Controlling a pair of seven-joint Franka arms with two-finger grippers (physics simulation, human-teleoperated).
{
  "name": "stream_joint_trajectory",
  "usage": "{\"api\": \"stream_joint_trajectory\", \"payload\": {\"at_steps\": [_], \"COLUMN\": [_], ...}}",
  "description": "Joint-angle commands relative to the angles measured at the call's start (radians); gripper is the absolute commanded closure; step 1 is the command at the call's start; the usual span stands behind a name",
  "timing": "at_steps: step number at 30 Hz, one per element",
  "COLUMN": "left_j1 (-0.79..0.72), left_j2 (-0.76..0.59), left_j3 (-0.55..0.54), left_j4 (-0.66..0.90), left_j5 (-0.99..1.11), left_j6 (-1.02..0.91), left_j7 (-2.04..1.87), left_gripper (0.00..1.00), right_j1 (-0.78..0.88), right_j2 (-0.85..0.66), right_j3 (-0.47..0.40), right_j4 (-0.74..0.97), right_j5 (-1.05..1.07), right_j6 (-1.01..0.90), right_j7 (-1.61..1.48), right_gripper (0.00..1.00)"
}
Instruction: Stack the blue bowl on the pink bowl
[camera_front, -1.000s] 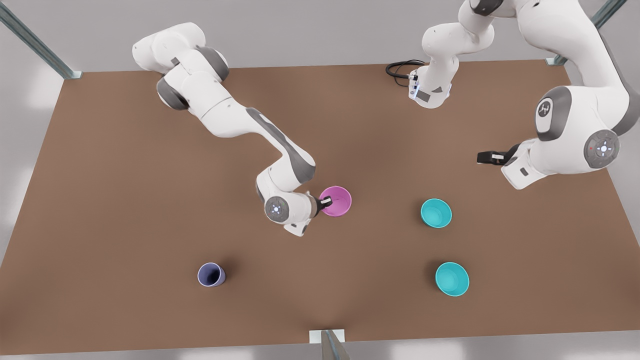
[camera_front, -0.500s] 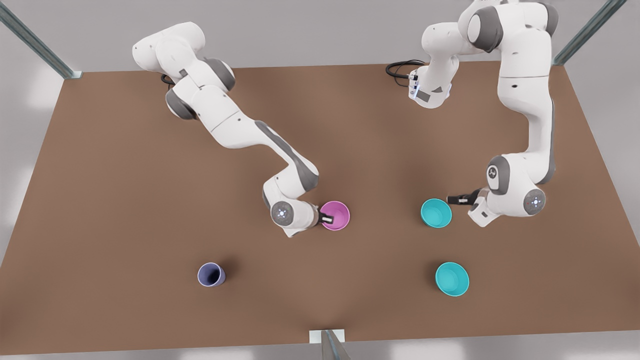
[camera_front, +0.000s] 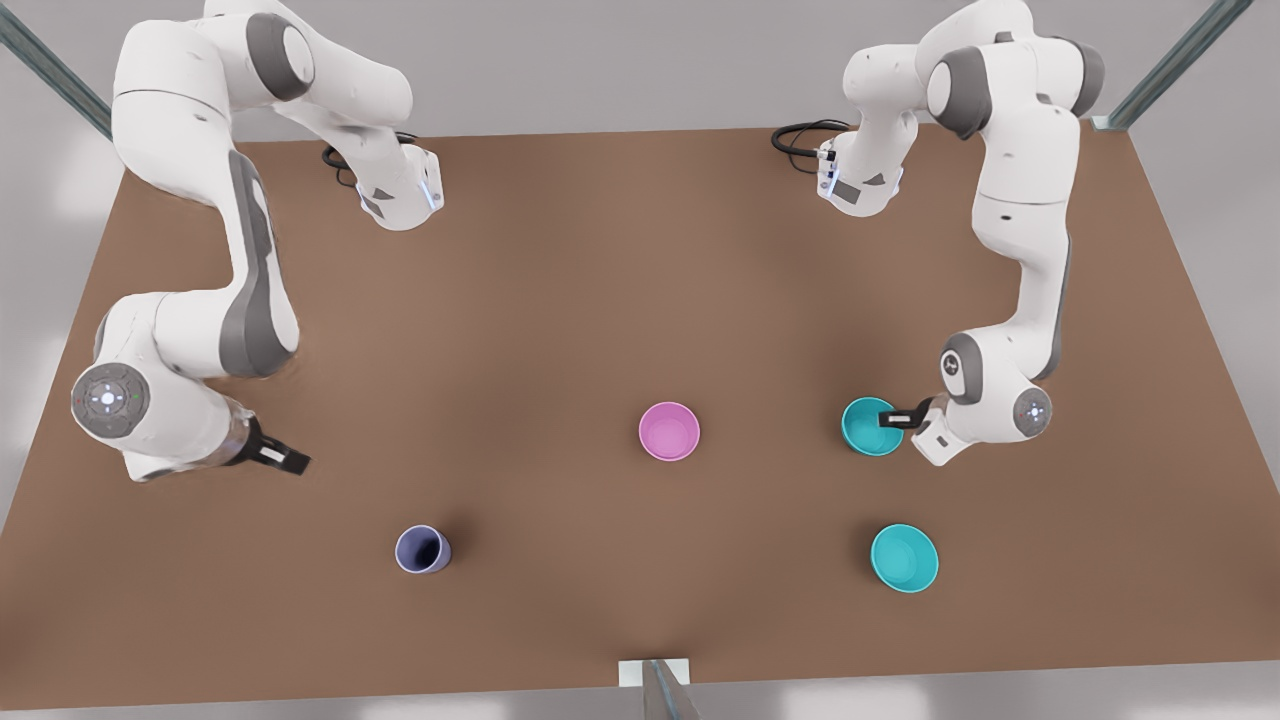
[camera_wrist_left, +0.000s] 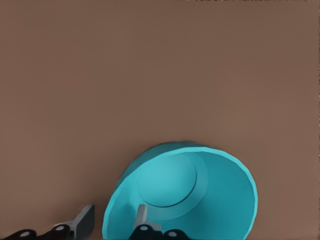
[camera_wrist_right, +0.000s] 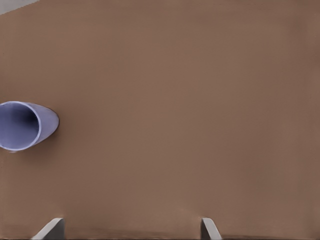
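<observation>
Left hand (camera_front: 893, 417) at the rim of the blue bowl (camera_front: 866, 425), fingers apart, one inside the wall and one outside (camera_wrist_left: 84, 221), not yet clamped. Pink bowl (camera_front: 669, 431) well apart, straight beyond the blue bowl from this hand. Right hand (camera_front: 283, 458) waiting wide open, near the purple cup (camera_wrist_right: 22, 125).

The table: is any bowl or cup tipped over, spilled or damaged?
Nothing stands out. The pink bowl, both teal bowls and the purple cup stand upright, apart and undamaged. The left gripper straddles one teal bowl's rim.
</observation>
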Motion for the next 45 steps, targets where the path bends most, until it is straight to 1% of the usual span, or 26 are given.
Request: {"api": "stream_joint_trajectory", "payload": {"at_steps": [1, 2, 3, 4, 5, 7, 9, 10, 11, 12, 14, 15, 16, 18, 20, 24, 26, 39, 40, 41, 43, 44, 45], "left_j1": [0.001, 0.001, 0.004, 0.004, 0.004, -0.004, -0.161, -0.246, -0.316, -0.387, -0.485, -0.505, -0.519, -0.548, -0.554, -0.536, -0.524, -0.521, -0.521, -0.521, -0.505, -0.487, -0.461], "left_j2": [0.001, -0.004, -0.005, -0.011, -0.028, -0.077, -0.162, -0.159, -0.149, -0.113, 0.004, 0.029, 0.087, 0.141, 0.164, 0.164, 0.162, 0.182, 0.187, 0.187, 0.184, 0.177, 0.106], "left_j3": [0.000, 0.001, 0.000, 0.000, 0.000, 0.000, 0.000, -0.005, -0.005, -0.008, -0.008, -0.025, -0.034, -0.039, -0.039, -0.039, -0.057, -0.057, -0.057, -0.057, -0.063, -0.083, -0.086], "left_j4": [0.000, 0.002, 0.000, 0.002, 0.002, 0.003, 0.003, 0.035, 0.081, 0.169, 0.338, 0.370, 0.437, 0.506, 0.523, 0.519, 0.507, 0.493, 0.493, 0.493, 0.488, 0.471, 0.418], "left_j5": [-0.032, -0.030, -0.030, -0.030, -0.030, -0.026, -0.026, -0.026, -0.026, -0.027, -0.030, -0.029, -0.039, -0.042, -0.042, -0.033, -0.033, -0.019, -0.019, -0.019, -0.021, -0.018, -0.012], "left_j6": [0.020, 0.015, 0.015, 0.015, 0.014, -0.016, -0.046, -0.058, -0.089, -0.092, -0.105, -0.128, -0.128, -0.128, -0.123, -0.121, -0.121, -0.111, -0.111, -0.111, -0.111, -0.112, -0.150], "left_j7": [0.087, 0.087, 0.088, 0.088, 0.087, 0.060, -0.236, -0.391, -0.498, -0.661, -0.852, -0.887, -0.932, -1.025, -1.042, -1.034, -1.034, -1.034, -1.034, -1.033, -1.034, -1.033, -1.033], "left_gripper": [0.79, 0.79, 0.79, 0.79, 0.79, 0.79, 0.79, 0.79, 0.79, 0.79, 0.79, 0.79, 0.79, 0.79, 0.79, 0.79, 0.79, 0.79, 0.74, 0.00, 0.00, 0.00, 0.00], "right_j1": [0.004, 0.031, 0.034, 0.038, 0.039, 0.044, 0.054, 0.051, 0.048, 0.047, 0.045, 0.034, 0.033, 0.018, 0.011, 0.008, 0.005, -0.012, -0.012, -0.012, -0.012, -0.012, -0.012], "right_j2": [-0.060, -0.060, -0.060, -0.075, -0.124, -0.221, -0.175, -0.163, -0.157, -0.155, -0.154, -0.152, -0.145, -0.126, -0.117, -0.111, -0.105, -0.088, -0.088, -0.088, -0.088, -0.088, -0.086], "right_j3": [0.007, 0.004, 0.005, -0.001, -0.007, -0.002, -0.001, -0.002, -0.005, -0.007, -0.007, -0.009, -0.009, -0.009, -0.009, -0.009, -0.009, -0.009, -0.007, -0.007, -0.007, -0.007, -0.007], "right_j4": [0.044, 0.170, 0.216, 0.223, 0.196, 0.055, 0.069, 0.069, 0.069, 0.070, 0.069, 0.061, 0.062, 0.070, 0.070, 0.069, 0.069, 0.079, 0.081, 0.081, 0.081, 0.081, 0.081], "right_j5": [0.001, 0.010, 0.010, 0.007, 0.007, 0.007, 0.004, 0.010, 0.012, 0.013, 0.038, 0.048, 0.048, 0.074, 0.084, 0.088, 0.101, 0.107, 0.105, 0.105, 0.105, 0.105, 0.105], "right_j6": [-0.194, -0.274, -0.294, -0.297, -0.292, -0.231, -0.252, -0.254, -0.254, -0.251, -0.252, -0.254, -0.246, -0.245, -0.243, -0.243, -0.243, -0.231, -0.231, -0.231, -0.231, -0.231, -0.231], "right_j7": [-0.824, -0.821, -0.801, -0.799, -0.790, -0.706, -0.689, -0.686, -0.686, -0.684, -0.683, -0.683, -0.684, -0.687, -0.687, -0.687, -0.687, -0.697, -0.697, -0.697, -0.697, -0.697, -0.697], "right_gripper": [0.00, 0.00, 0.00, 0.00, 0.00, 0.00, 0.00, 0.00, 0.00, 0.00, 0.00, 0.00, 0.00, 0.00, 0.00, 0.00, 0.00, 0.00, 0.00, 0.00, 0.00, 0.00, 0.00]}}
